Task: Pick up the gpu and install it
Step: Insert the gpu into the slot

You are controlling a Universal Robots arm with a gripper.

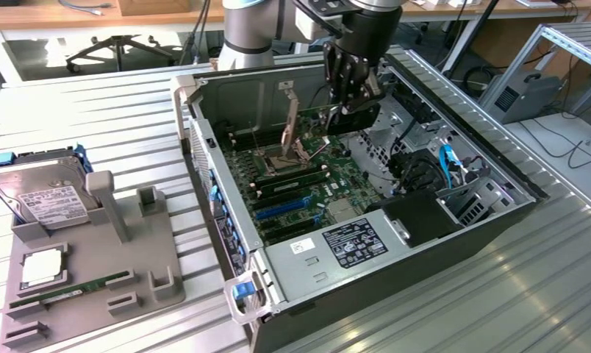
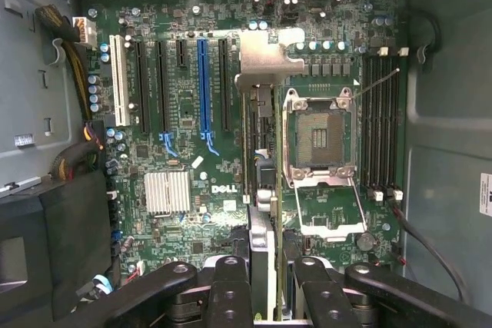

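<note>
The claw [image 1: 353,94] grips the gpu [image 1: 354,116], a thin dark card held on edge between its black fingers [image 2: 231,297]. It hangs inside the open computer case [image 1: 492,213], over the far end of the green motherboard [image 1: 295,184], beside the empty processor socket [image 2: 319,136]. In the wrist view the card's silver bracket [image 2: 269,55] sits above the board between a blue slot [image 2: 202,86] and the socket. The case lies on its side on a ribbed metal table [image 1: 531,294]. Near the table's edge on the exterior view's left, a grey tray [image 1: 129,257] holds a hard drive [image 1: 43,197] and a green memory stick [image 1: 65,290].
</note>
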